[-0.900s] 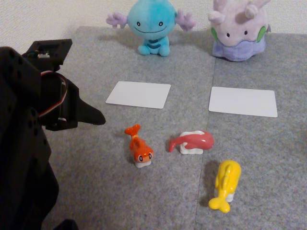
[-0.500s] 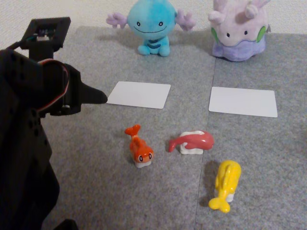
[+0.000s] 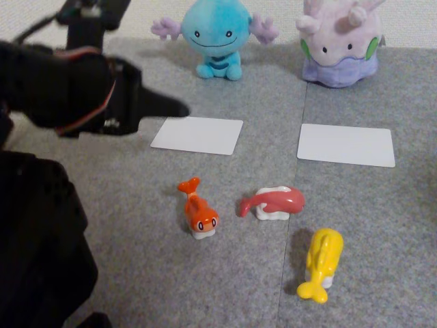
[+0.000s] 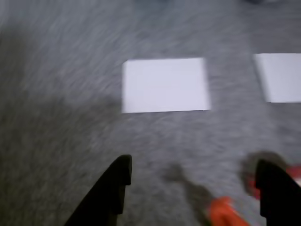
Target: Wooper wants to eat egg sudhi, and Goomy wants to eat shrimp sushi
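Note:
In the fixed view, blue Wooper (image 3: 217,34) sits at the back of the grey mat, with lilac Goomy (image 3: 339,44) to its right. The orange shrimp sushi (image 3: 198,210) with eyes lies mid-mat. Nearer the front right lies the yellow egg sudhi (image 3: 322,263). My black gripper (image 3: 179,108) hangs in the air at the left, its tip over the left edge of a white card (image 3: 198,134), well above and behind the shrimp sushi. In the blurred wrist view the gripper (image 4: 194,162) stands open with nothing between its fingers, and the shrimp sushi's orange tail (image 4: 225,212) shows low between them.
A pink-red piece on white rice (image 3: 273,203) lies between the two sushi toys. A second white card (image 3: 346,144) lies in front of Goomy. The arm's black body fills the left of the fixed view. Both cards (image 4: 164,84) (image 4: 282,77) show in the wrist view.
The arm has risen and swung right and toward the back, bringing the gripper tip from the mat's left side to the left card's edge. The toys have not moved.

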